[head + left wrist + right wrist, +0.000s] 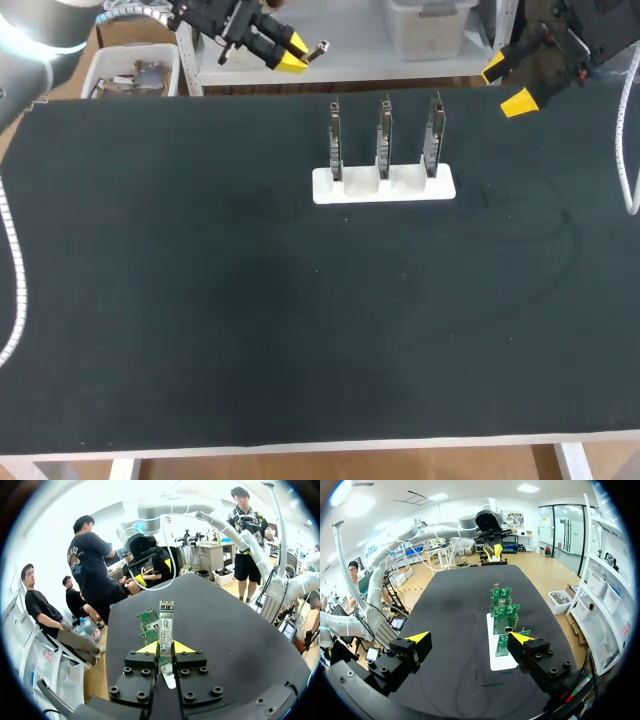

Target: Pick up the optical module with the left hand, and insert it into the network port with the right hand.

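The optical module (318, 46), a slim silver bar, is held above the table's far edge by my left gripper (292, 52), which is shut on it. In the left wrist view the module (165, 622) sticks out ahead from between the yellow tips of the left gripper (165, 649). Three upright green boards with network ports (385, 140) stand in a white holder (350, 188) at the far middle of the table. My right gripper (507, 84) hangs open over the far right edge. In its own view the right gripper (470, 638) is empty, with the boards (505, 612) ahead of it.
The black table mat (250, 320) stretches from the holder to the near edge. A white cable (628, 150) of my right arm hangs over the right side. Across the table, the right wrist view shows the left gripper (493, 551).
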Controlling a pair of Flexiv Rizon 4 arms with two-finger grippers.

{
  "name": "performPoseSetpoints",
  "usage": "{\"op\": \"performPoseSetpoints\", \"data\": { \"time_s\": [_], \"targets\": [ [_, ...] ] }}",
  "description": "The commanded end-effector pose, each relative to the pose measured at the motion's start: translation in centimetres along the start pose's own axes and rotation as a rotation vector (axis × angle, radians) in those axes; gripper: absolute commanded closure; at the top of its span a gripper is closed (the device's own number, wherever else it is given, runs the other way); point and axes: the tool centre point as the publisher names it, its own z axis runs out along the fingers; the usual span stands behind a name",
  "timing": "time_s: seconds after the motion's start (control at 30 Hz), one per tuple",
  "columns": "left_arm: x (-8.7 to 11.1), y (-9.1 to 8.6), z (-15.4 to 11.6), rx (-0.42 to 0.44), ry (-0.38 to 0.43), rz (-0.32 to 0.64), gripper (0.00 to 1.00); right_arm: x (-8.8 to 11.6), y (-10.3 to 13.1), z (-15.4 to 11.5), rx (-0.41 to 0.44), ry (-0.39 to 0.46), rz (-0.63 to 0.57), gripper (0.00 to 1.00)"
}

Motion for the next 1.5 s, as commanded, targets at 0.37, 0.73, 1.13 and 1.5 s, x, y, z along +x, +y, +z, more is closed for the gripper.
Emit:
{"op": "performPoseSetpoints", "data": {
  "time_s": [0.37,0.73,1.13,1.5],
  "targets": [
    [-1.2,1.3,3.9,-0.054,-0.076,0.028,1.0,0.0,0.1,0.0,0.001,0.0,-0.001,0.0],
    [-1.3,1.0,5.0,-0.084,-0.075,0.004,1.0,0.0,0.1,0.0,0.001,0.0,-0.001,0.0],
    [-1.7,0.0,6.4,-0.174,-0.095,-0.041,1.0,0.0,0.1,0.0,0.001,0.0,-0.001,0.0],
    [-1.2,0.3,7.3,-0.157,-0.149,-0.041,1.0,0.0,0.1,0.0,0.001,0.0,-0.001,0.0]
  ]
}}
